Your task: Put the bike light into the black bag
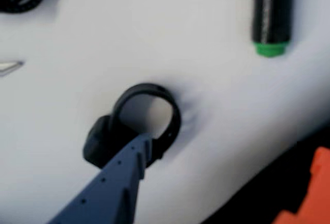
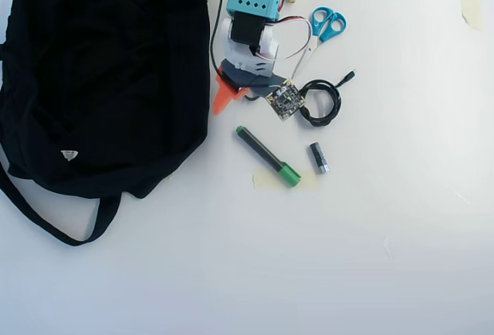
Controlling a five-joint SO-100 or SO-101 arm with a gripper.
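White tabletop fills both views, with the black bag (image 2: 100, 72) slumped across the overhead view's left side, its strap trailing toward the bottom edge. In the wrist view the bike light (image 1: 131, 131) lies flat on the table, a small black block at lower left with its round loop strap opening toward upper right. A blue-grey finger (image 1: 121, 175) rests over the block beside the loop; the other, orange finger shows at the lower right edge, so the gripper (image 2: 239, 92) is wide open. A green-capped marker (image 2: 268, 157), a coiled black cable (image 2: 323, 102) and blue-handled scissors (image 2: 323, 30) lie nearby
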